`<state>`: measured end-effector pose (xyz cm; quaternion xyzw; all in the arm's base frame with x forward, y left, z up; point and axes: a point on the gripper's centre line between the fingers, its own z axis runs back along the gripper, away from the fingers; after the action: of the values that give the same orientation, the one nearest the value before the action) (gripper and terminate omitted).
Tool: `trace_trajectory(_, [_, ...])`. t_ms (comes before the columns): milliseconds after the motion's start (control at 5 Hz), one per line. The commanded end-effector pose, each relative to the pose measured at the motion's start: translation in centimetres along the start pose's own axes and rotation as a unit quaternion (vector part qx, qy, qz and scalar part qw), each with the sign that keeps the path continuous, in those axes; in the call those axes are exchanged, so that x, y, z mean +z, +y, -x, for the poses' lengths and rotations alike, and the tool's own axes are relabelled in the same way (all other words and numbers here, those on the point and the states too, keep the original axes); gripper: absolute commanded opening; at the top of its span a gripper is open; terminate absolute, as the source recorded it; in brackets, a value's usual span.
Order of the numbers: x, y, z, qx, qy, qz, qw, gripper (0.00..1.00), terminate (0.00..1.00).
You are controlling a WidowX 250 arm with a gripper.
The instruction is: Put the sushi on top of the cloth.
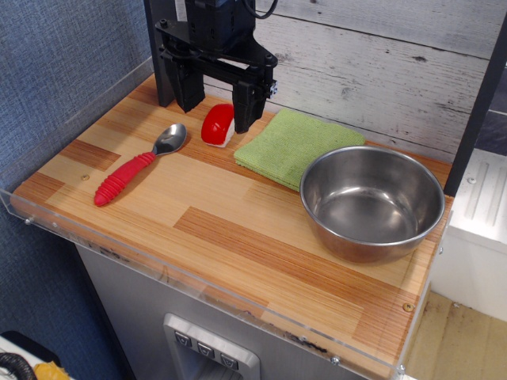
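The sushi (218, 124) is a small red-topped piece with a white base, lying on the wooden table near the back. My black gripper (218, 111) hangs high in front of it, open, with one finger (190, 93) to its left and the other finger (247, 109) to its right. The fingers are still well above the sushi's height, not closing on it. The light-green cloth (295, 146) lies flat just to the right of the sushi, between it and the steel bowl.
A steel bowl (372, 200) stands at the right, touching the cloth's corner. A red-handled metal spoon (139, 165) lies left of the sushi. A clear plastic rim (198, 277) edges the table front and left. A plank wall stands behind.
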<state>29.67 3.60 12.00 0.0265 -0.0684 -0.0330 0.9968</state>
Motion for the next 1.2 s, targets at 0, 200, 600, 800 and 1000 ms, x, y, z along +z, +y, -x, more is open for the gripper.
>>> trace_trajectory(0, [0.0,0.0,0.0,0.000,0.000,0.000,1.0000,1.00,0.00])
trace_trajectory(200, [-1.6,1.6,-2.2,0.025,0.013,-0.013,0.9995,1.00,0.00])
trace_trajectory(600, [-4.1,4.1,-4.6,0.071,-0.006,-0.034,0.9968,1.00,0.00])
trace_trajectory(800, [-6.2,4.4,-4.9,0.074,0.007,-0.022,0.9970,1.00,0.00])
trace_trajectory(1000, [-7.5,5.4,-5.3,0.092,0.000,-0.026,0.9955,1.00,0.00])
